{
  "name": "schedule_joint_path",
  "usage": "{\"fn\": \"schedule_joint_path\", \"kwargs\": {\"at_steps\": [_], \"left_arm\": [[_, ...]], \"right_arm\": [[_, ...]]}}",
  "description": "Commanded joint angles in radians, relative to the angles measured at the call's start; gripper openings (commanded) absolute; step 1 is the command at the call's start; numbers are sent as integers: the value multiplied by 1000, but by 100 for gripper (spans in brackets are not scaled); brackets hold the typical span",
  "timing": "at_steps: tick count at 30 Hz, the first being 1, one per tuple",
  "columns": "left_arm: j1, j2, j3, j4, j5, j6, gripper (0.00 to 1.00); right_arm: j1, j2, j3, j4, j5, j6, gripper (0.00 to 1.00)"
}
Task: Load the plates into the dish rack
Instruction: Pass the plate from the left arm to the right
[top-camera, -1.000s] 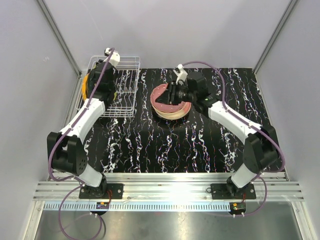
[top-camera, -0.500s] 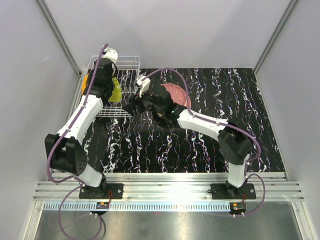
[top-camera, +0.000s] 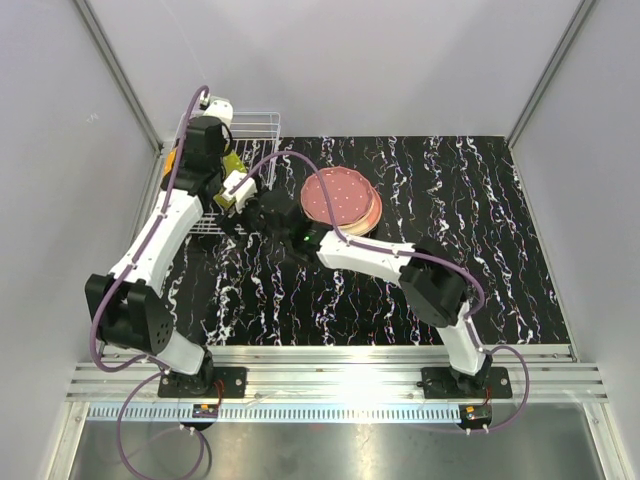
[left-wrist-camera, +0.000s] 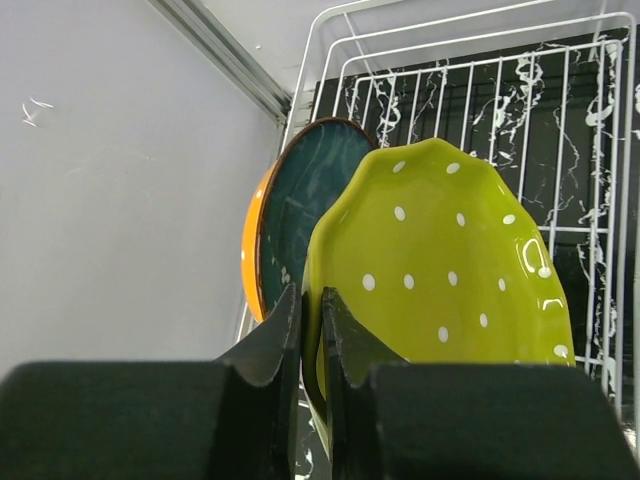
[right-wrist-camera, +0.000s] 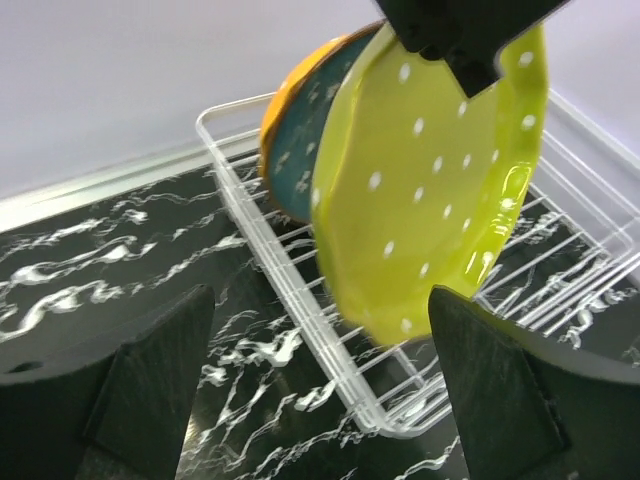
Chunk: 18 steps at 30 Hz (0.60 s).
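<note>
Swinging farther left since half a second before, the right arm had left the stack of plates (top-camera: 341, 199) uncovered. At the left end of the dish rack (left-wrist-camera: 560, 120), a teal plate (left-wrist-camera: 295, 210) with an orange back stood on edge. Just beside it, the left hand (left-wrist-camera: 310, 300) pinched the rim of a green dotted plate (left-wrist-camera: 440, 270), holding it nearly upright over the rack; whether its lower edge touched the wires was unclear. The right arm stretched high across the table (top-camera: 450, 250). The right hand (right-wrist-camera: 318, 330) was spread and empty, facing the green plate near the rack's side. The stack, topped by a red dotted plate, sat right of the rack.
</note>
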Motion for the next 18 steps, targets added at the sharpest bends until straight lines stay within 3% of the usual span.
{"fn": "schedule_joint_path", "kwargs": {"at_steps": [1,6,10,12,13,18], "left_arm": [[6,-102,85,101,26,-49,0],[6,-121,110,49,43,-85,0],[6,-127,133,5,69,-128,0],[6,-127,139,-18,78,-149,0],[6,-126,136,-27,81,-154,0],[6,-123,127,-41,101,-181,0]], "right_arm": [[2,63,108,-5,151,-79,96],[11,185,247,-34,286,-138,95],[23,228,292,27,410,-199,81],[28,225,275,90,438,-237,56],[28,220,261,128,447,-253,35],[43,191,218,197,432,-311,12]]}}
